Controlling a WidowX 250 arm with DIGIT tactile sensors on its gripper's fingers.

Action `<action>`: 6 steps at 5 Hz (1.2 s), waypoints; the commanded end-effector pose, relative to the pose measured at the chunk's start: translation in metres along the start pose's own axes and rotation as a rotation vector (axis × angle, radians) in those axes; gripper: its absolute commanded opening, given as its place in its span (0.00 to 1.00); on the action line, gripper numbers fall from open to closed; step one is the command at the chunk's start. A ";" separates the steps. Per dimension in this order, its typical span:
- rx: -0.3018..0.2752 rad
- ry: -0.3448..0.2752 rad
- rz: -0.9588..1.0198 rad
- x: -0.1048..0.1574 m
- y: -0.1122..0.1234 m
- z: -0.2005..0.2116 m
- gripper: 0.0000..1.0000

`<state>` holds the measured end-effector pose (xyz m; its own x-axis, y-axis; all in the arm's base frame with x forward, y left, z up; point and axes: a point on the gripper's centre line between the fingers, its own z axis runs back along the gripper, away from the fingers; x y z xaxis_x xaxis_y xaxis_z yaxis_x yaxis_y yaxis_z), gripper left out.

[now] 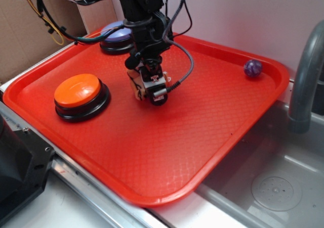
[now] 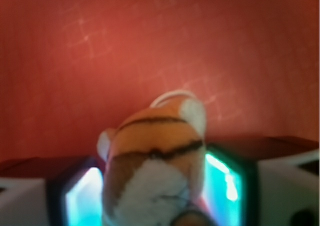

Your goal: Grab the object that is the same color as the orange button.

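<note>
The object, a small orange plush tiger (image 2: 160, 136) with black stripes and white patches, sits between my fingers in the wrist view, touching both cyan-lit pads (image 2: 227, 181). My gripper (image 2: 155, 186) is shut on it. In the exterior view the gripper (image 1: 149, 91) points down over the middle of the red tray (image 1: 177, 142), and only a bit of the tiger (image 1: 135, 84) shows at its left side. The orange button (image 1: 78, 90), a large dome on a black base, stands on the tray to the left of the gripper.
A purple-topped button (image 1: 117, 35) stands at the tray's back, just behind the arm. A small purple ball (image 1: 253, 68) lies near the tray's far right corner. A grey faucet (image 1: 304, 81) rises at the right over a metal sink (image 1: 276, 190).
</note>
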<state>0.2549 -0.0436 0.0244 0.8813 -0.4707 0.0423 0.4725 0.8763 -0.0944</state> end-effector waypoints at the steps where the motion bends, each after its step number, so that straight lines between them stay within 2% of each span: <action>1: -0.012 -0.064 0.018 0.004 -0.006 0.037 1.00; 4: 0.004 -0.097 0.040 -0.003 -0.008 0.060 1.00; 6: 0.009 -0.093 0.038 -0.004 -0.007 0.059 1.00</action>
<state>0.2438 -0.0377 0.0710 0.8995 -0.4288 0.0836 0.4360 0.8932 -0.1100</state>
